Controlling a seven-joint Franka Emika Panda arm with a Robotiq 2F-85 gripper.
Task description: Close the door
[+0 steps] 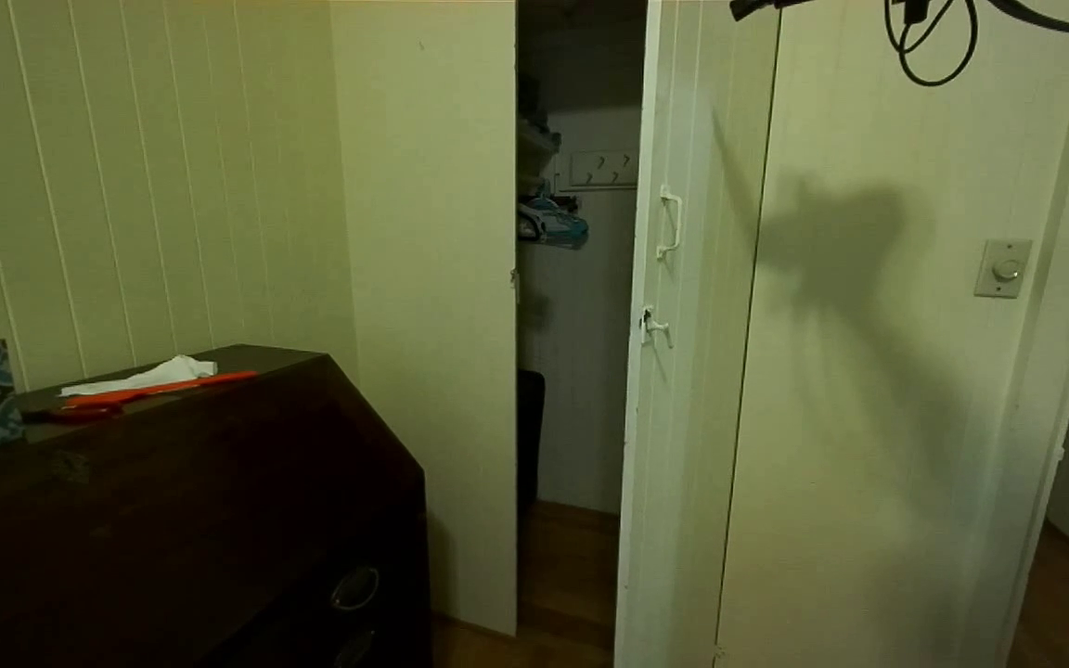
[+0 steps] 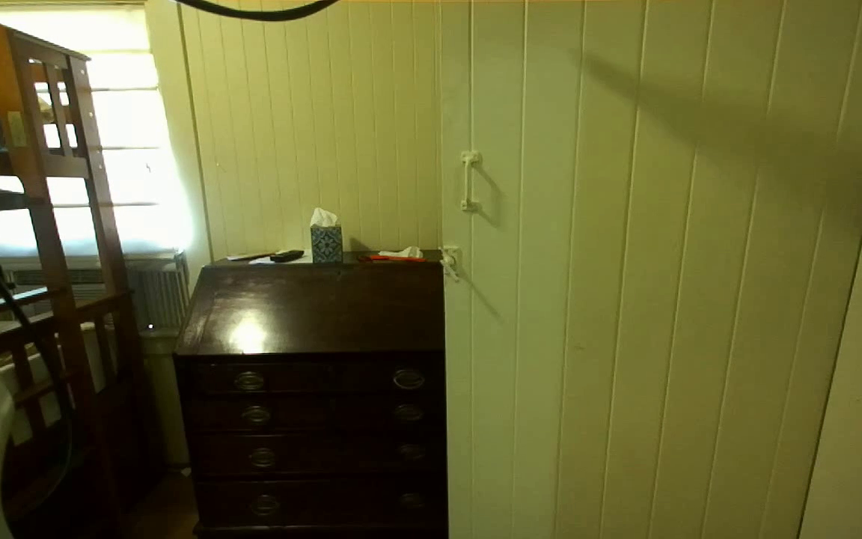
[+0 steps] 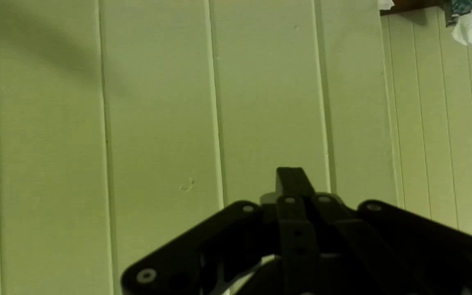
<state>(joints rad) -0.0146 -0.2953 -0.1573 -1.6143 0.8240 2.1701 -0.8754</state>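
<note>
The white grooved door stands partly open in an exterior view, with a dark gap into a closet beside its free edge. Its pale handle and a small latch are on that edge. The door and its handle also show in an exterior view. In the wrist view, which is upside down, the door fills the left and middle. My gripper is shut and empty in front of the door, near its free edge. I cannot tell whether the fingertips touch it.
A dark wooden desk stands by the grooved wall. A tissue box and a red-orange item lie on it. A wooden bunk bed is at the left. A switch plate is on the wall beside the door.
</note>
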